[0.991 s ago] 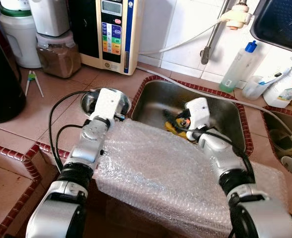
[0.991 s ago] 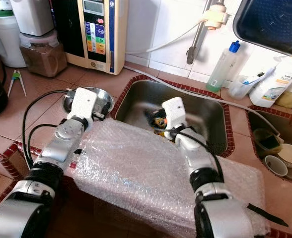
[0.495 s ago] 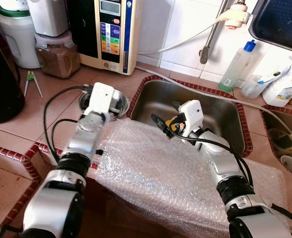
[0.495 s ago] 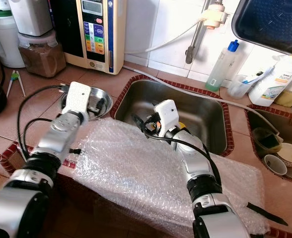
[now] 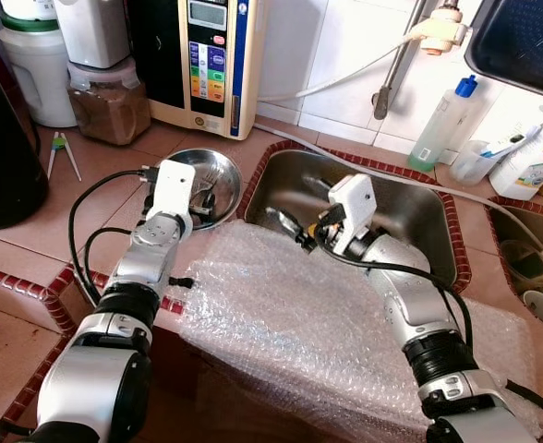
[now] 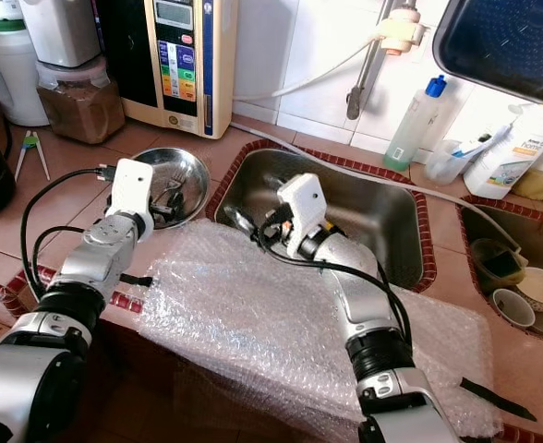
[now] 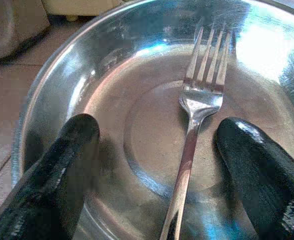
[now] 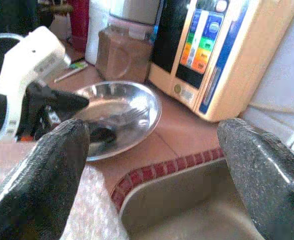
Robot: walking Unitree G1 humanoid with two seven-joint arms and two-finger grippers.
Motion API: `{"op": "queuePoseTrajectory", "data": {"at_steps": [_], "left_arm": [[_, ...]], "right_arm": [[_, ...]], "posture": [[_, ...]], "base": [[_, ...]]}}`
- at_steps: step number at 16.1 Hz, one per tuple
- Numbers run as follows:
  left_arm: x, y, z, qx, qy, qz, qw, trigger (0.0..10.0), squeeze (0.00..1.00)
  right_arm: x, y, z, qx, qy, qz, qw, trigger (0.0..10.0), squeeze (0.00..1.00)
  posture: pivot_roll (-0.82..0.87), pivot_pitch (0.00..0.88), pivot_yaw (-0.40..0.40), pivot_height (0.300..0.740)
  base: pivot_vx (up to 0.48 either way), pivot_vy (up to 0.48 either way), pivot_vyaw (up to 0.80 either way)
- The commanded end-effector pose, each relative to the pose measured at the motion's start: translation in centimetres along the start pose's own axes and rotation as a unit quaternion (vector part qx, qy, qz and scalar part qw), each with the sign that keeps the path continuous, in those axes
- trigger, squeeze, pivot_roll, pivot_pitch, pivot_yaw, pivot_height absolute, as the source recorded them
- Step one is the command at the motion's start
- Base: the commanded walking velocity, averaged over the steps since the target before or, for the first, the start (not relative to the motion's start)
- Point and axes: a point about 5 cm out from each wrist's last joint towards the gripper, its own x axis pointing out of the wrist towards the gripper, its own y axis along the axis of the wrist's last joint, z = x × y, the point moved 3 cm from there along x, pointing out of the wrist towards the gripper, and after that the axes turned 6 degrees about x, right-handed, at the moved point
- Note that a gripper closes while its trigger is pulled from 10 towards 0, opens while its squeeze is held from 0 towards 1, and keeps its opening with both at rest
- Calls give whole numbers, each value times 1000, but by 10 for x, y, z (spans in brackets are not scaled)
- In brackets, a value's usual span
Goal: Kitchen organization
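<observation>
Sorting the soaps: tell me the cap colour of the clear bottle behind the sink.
Blue cap on the clear bottle of greenish liquid; clearest in the left eye view.

Both arms reach forward, left gripper and right gripper spread wide, empty.

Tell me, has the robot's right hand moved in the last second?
Yes. The right hand has risen out of the sink and swung toward the robot's left, now at the sink's left rim, pointing at the steel bowl.
</observation>
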Motion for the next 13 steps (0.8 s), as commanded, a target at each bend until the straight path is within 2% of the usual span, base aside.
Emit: {"op": "queuePoseTrajectory", "data": {"at_steps": [1, 3, 4, 7, 9, 10, 13], "left_arm": [[1, -4, 5, -5, -12, -15, 1000, 0, 0], [1, -5, 6, -10, -16, -18, 1000, 0, 0], [0, -11, 10, 0, -35, -32, 999, 157, 0], [-1, -16, 11, 8, -51, -42, 998, 0, 0], [-1, -18, 11, 13, -66, -51, 996, 0, 0], [-2, -19, 11, 23, -72, -58, 995, 0, 0], [-3, -21, 8, 26, -77, -64, 995, 0, 0]], "right_arm": [[0, 14, 7, -6, -12, 20, 1000, 10000, 0], [4, 26, 5, -6, -6, 30, 1000, 10000, 0], [7, 29, 3, -6, 10, 22, 1000, 10000, 0], [9, 36, -3, 5, 50, 9, 999, 10000, 0], [5, 28, -3, -12, 62, -29, 998, 10000, 0], [2, 17, -2, -18, 62, -61, 996, 10000, 0], [-3, 4, -2, -17, 57, -97, 994, 10000, 0]], "posture": [[-37, 0, -97, 740], [-37, 0, -97, 740], [-39, 0, -95, 740], [-42, 0, -95, 740], [-37, 0, -97, 740], [-37, 0, -97, 740], [-38, 0, -93, 740]], "base": [[0, 0, 0], [0, 0, 0], [0, 0, 0], [0, 0, 0], [0, 0, 0], [0, 0, 0], [0, 0, 0]]}}
